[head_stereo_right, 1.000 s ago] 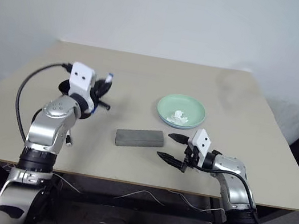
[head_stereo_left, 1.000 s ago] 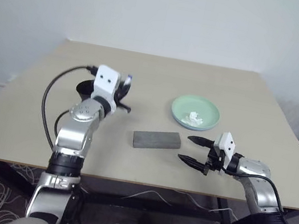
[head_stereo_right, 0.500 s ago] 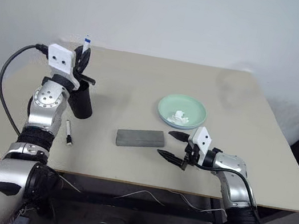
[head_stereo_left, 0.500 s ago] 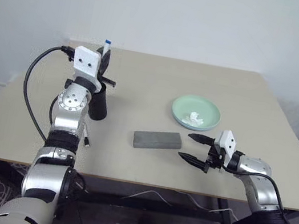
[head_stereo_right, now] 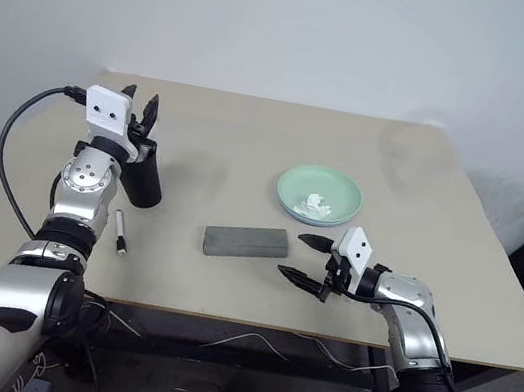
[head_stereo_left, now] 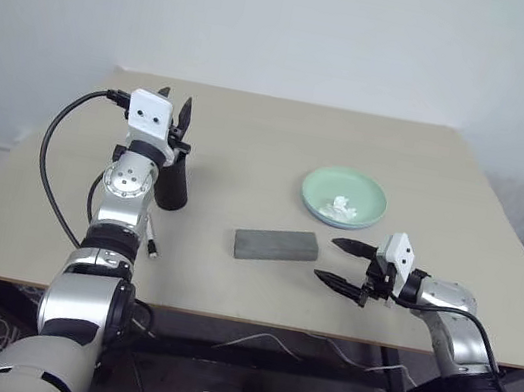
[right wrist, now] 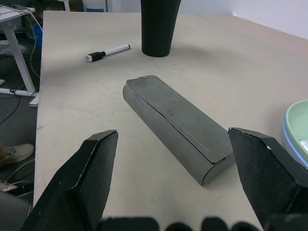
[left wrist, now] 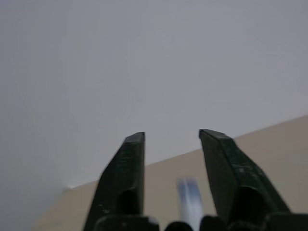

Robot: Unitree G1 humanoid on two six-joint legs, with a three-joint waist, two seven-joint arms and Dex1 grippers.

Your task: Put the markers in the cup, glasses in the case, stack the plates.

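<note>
My left gripper point(head_stereo_left: 176, 98) points upward just above the black cup point(head_stereo_left: 172, 188), its fingers apart. In the left wrist view a blurred blue marker point(left wrist: 189, 199) shows low between the open fingers point(left wrist: 130, 163). A second marker point(head_stereo_right: 121, 232), white with a dark cap, lies on the table in front of the cup. The grey case point(head_stereo_left: 276, 245) lies shut at mid table. The glasses are out of view. The mint green plate point(head_stereo_left: 372, 193) sits on the light blue plate point(right wrist: 289, 146). My right gripper point(head_stereo_left: 326, 258) hovers open just right of the case, holding nothing.
A crumpled white paper wad point(head_stereo_left: 341, 207) lies in the green plate. A black cable point(head_stereo_left: 55, 160) loops from my left wrist over the table's left side. The table edge point(head_stereo_left: 251, 318) runs close in front of the case and my right gripper.
My left gripper swung left over the cup and tipped upward, then opened. The blue marker that stuck up from its fingers half a second ago has dropped. My right arm has not moved.
</note>
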